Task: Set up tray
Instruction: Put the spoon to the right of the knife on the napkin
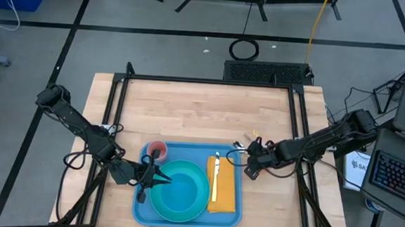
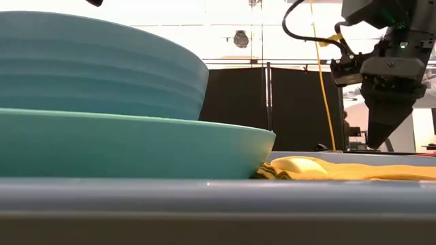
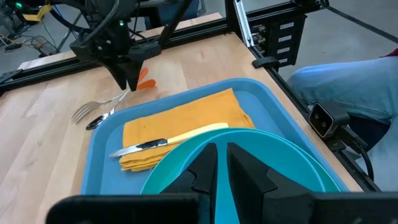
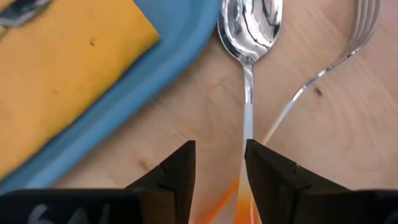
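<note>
Centrally, at the near edge of the light wooden tabletop, lies the large flat medium-blue plastic tray with rounded corners and a raised rim. On it sit a round cyan plate, a small pinkish-red cup in the far left corner, and a folded mustard-yellow cloth napkin on the tray's right side, with a table knife with a pale yellow handle laid along the napkin. The left hand is well above the left part of the cyan plate; in the left wrist view its dark fingers stand close together with only a thin gap between them. The right hand hovers over the bare tabletop just beyond the tray's far right corner, its fingers narrowly parted, holding nothing. Below it lie a shiny metal spoon with an orange handle and a metal fork side by side on the wood, just beside the tray's edge, the spoon's handle running under the gap between the fingers. In the low view the right hand hangs just beyond the tray, its tips pointing down.
</note>
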Controlling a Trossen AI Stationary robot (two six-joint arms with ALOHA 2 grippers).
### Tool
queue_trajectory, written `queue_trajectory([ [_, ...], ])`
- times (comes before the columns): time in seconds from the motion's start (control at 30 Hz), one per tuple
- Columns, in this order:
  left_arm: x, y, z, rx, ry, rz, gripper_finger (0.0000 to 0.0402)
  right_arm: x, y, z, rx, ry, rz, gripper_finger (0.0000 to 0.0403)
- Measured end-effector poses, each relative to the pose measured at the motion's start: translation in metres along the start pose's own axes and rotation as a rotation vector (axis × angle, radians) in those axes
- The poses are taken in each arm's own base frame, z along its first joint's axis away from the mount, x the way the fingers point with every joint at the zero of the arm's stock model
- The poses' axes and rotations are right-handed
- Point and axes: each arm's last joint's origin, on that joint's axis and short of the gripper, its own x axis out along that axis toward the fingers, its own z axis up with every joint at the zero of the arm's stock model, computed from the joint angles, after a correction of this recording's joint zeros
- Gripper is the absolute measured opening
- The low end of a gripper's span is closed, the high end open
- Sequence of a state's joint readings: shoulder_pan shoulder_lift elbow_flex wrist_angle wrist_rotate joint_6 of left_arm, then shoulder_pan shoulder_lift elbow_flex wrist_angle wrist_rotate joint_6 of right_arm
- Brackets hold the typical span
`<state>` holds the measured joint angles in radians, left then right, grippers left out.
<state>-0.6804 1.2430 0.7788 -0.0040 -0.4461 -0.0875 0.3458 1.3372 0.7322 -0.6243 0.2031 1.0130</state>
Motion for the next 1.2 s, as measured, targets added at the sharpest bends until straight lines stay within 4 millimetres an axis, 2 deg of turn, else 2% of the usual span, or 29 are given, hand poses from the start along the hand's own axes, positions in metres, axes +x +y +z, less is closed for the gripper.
queue_trajectory([
  [0.5,0.000,0.000,0.000,0.001,0.000,0.000,0.0042,0.019,0.002,-0.005,0.003,0.094,-0.066,0.0127],
  [0.77,0.000,0.000,0.000,0.001,0.000,0.000,0.0042,0.015,0.001,-0.001,-0.045,0.007,-0.075,0.0127],
  [1.2,0.000,0.000,0.000,0.004,0.001,0.000,0.0042,0.017,-0.009,0.010,-0.031,0.000,-0.127,0.0127],
])
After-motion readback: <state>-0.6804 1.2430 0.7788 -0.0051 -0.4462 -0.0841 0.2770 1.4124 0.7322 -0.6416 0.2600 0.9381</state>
